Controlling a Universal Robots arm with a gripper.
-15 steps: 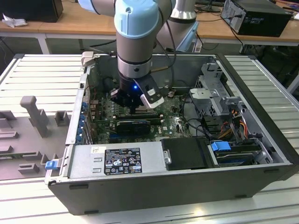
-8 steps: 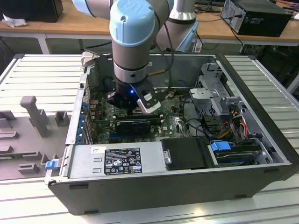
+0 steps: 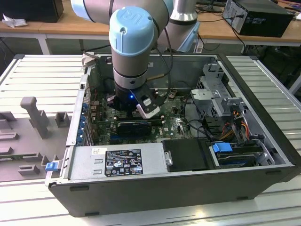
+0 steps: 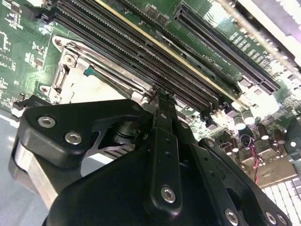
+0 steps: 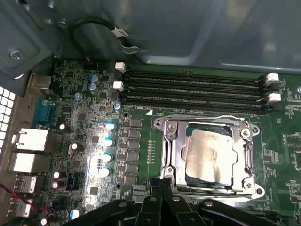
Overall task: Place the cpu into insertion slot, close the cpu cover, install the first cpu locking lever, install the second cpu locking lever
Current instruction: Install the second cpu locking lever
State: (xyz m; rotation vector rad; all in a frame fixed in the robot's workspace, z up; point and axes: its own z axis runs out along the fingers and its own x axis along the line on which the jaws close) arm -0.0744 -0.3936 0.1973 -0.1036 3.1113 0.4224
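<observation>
Pale silver-grey square metal cpu (image 5: 210, 150): brushed, semi-glossy top. Dull silver metal cpu cover frame (image 5: 171, 153) reflective at edges. Matt black end effector (image 4: 162, 101) with bright steel screws. Glossy green circuit board (image 5: 141, 141); matt grey sheet-metal computer case (image 3: 263, 101).

the cpu (image 5: 208, 151) sits in the insertion slot (image 5: 195, 176) with the cpu cover (image 5: 175, 153) closed around it.

Green circuit board (image 5: 141, 155), silver chip (image 5: 211, 150), dull silver cover frame (image 5: 171, 150), black memory slots (image 5: 188, 87), black gripper (image 4: 162, 101).
</observation>
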